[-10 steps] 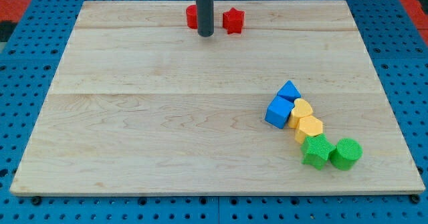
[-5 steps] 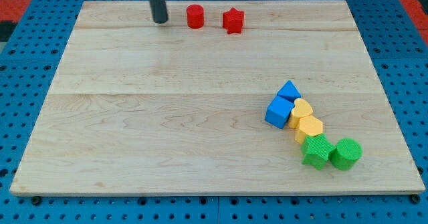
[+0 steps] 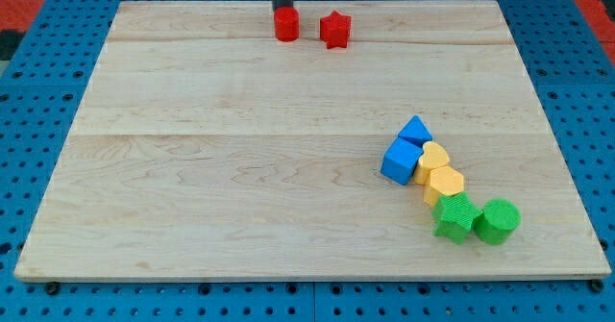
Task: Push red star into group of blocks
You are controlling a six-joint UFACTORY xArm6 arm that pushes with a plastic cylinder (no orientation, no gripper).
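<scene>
The red star (image 3: 334, 29) lies near the board's top edge, right of a red cylinder (image 3: 285, 25). My tip (image 3: 282, 10) is at the view's top, just behind the red cylinder, its very end hidden by that block. The group sits at the lower right: a blue triangular block (image 3: 415, 130), a blue cube (image 3: 401, 161), a yellow heart (image 3: 433, 160), a yellow hexagon (image 3: 445, 185), a green star (image 3: 455, 216) and a green cylinder (image 3: 497, 220).
The wooden board (image 3: 240, 168) rests on a blue pegboard table (image 3: 38, 120). The red star and the group are far apart, with bare wood between them.
My tip swung from between the two red blocks out to the left, then back to just behind the red cylinder. The red cylinder has moved a little to the right; no other block has clearly moved.
</scene>
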